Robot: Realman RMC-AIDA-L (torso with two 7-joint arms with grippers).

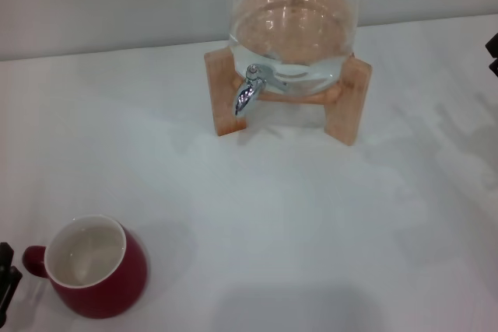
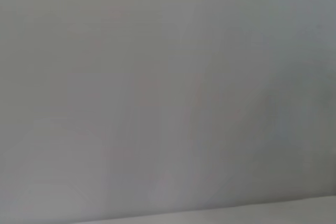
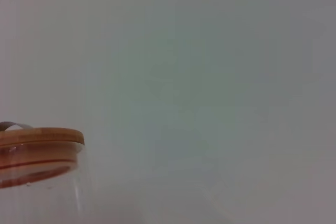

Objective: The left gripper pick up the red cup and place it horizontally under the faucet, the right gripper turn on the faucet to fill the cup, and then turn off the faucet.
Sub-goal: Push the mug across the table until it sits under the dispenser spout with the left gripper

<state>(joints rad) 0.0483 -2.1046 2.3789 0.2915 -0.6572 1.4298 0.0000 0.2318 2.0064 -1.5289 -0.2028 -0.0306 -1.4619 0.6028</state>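
Upright, the red cup (image 1: 95, 267) sits just beside the left hand (image 1: 7, 281), which is not gripping it; whether the hand is open or closed is unclear.

Dark-red cup (image 1: 97, 274), cream inside; chrome faucet (image 1: 249, 91); wooden stand (image 1: 347, 99).

**White table with a cup and a jar stand**

The white table (image 1: 311, 231) is filling most of the head view. The red cup (image 1: 97, 270) is standing upright on it in the lower left corner. The wooden stand (image 1: 342, 106) is resting on it at upper centre, carrying the glass jar (image 1: 292, 21).
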